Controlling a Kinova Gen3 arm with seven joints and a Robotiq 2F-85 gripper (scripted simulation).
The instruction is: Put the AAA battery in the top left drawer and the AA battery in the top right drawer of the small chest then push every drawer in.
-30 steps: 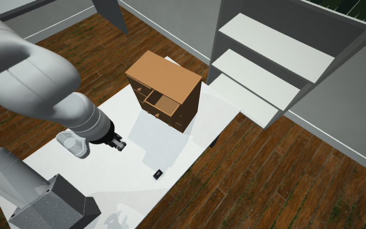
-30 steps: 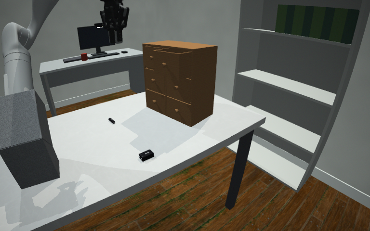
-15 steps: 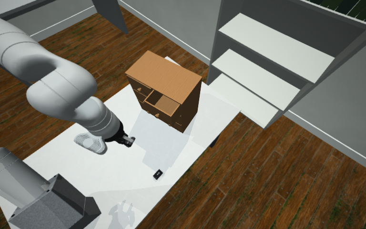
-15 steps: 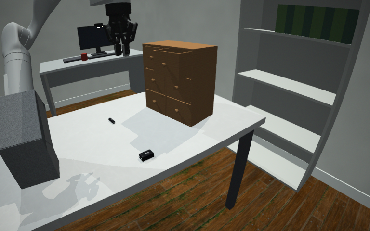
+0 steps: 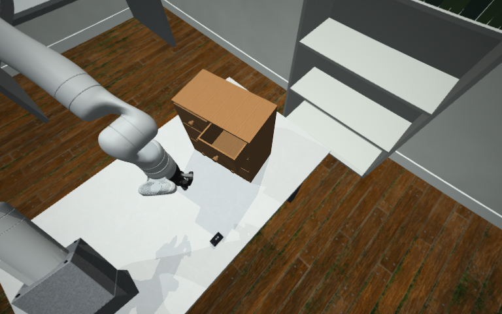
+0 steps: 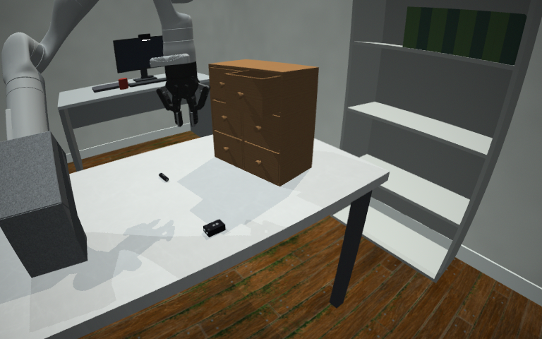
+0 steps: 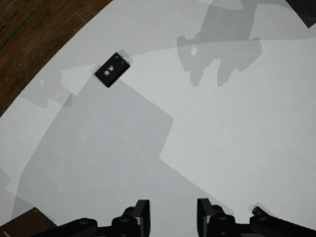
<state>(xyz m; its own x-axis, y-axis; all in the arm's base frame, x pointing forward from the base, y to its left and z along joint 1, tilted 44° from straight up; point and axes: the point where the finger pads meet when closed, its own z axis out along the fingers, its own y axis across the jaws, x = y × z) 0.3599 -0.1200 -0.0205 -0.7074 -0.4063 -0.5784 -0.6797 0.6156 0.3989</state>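
One slim, dark, rounded cylinder, a battery [image 6: 163, 176] [image 7: 257, 210], lies on the smooth white desk [image 5: 110, 203] [image 6: 131, 191] [image 7: 222, 123], out in front of the chest; whether it is the AAA or the AA cannot be told. In the wrist view it is partly hidden by the tool [image 5: 189, 178] [image 6: 185, 119] [image 7: 174, 217], which hangs above the desk with its black fingers moderately spread and nothing pinched between them.

A boxy black 9V battery [image 5: 216, 239] [image 6: 214, 227] [image 7: 112, 70] lies flat nearer the desk's edge, well apart from the cylinder, its upper face marked in white.

The chest [image 5: 223, 99] [image 6: 297, 119] [image 7: 30, 224] stands upright, an oblong block of fine-grained wood, orange-brown on top and darker down the sides, with small pointed knobs. Its top-row right drawer [image 5: 216, 149] [image 6: 251, 106] is pulled partway out, showing a thin-walled tray whose grained bottom is half lit, half in shadow. The top-row left drawer [image 5: 194, 123] [image 6: 229, 94] sits much further in.

Beyond are a grey shelf unit [image 6: 475, 200] with white boards and a plank floor [image 5: 351, 240] [image 6: 239, 280].

The black two-fingered gripper [image 5: 189, 180] [image 6: 185, 119] [image 7: 173, 213] has come lower, its jaws now wider apart, with the brown wooden chest [image 5: 225, 103] [image 6: 296, 119] [image 7: 31, 224] nearer beside them.
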